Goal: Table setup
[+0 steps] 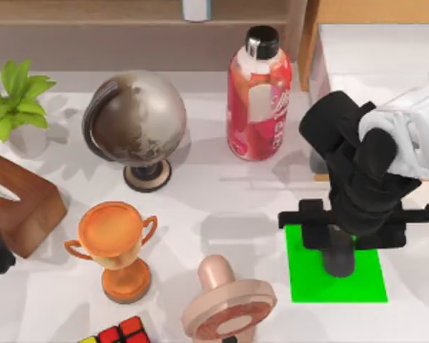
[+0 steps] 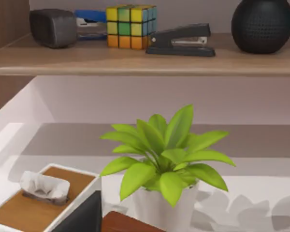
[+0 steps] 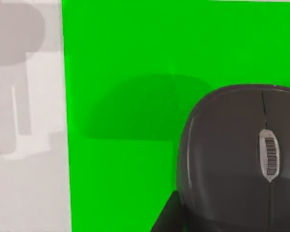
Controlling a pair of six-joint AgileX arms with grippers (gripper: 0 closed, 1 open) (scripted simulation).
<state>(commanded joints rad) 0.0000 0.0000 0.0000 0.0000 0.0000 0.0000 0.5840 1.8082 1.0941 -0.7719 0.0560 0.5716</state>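
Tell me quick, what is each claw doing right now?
Left gripper: parked at the table's left edge; cannot be told.
Right gripper: over the green mat, closed on the dark computer mouse.

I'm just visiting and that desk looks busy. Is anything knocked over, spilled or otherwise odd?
Mostly tidy: the globe, bottle and trophy stand upright, and nothing is spilled. The one oddity is the round stamp, lying tipped on its side near the front edge. The right tool hangs over the mouse on the green mat.
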